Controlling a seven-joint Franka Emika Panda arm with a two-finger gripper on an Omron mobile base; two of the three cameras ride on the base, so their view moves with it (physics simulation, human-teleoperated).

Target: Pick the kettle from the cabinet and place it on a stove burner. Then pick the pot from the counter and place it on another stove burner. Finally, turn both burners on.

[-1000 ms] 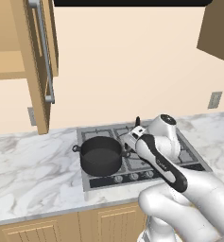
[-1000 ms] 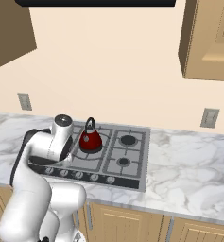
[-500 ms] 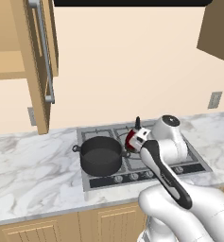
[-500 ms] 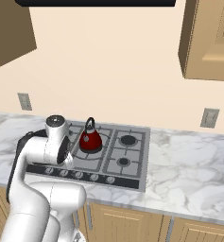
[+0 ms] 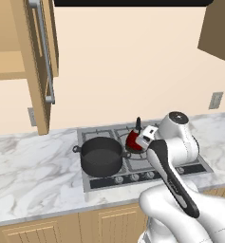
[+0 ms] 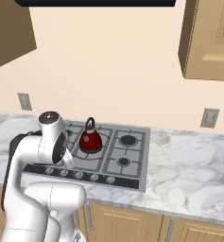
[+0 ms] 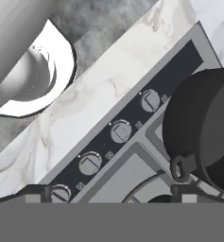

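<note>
Your two-finger gripper [image 7: 112,193] open and empty above the knob row [image 7: 120,132], matte black pot [image 7: 205,127] on its burner just beside, glossy dark-red kettle [image 6: 90,140] on the burner beyond.

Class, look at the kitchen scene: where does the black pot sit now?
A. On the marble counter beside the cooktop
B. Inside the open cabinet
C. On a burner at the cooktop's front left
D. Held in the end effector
C: the pot rests on the cooktop at its front left, above the knobs.
</note>
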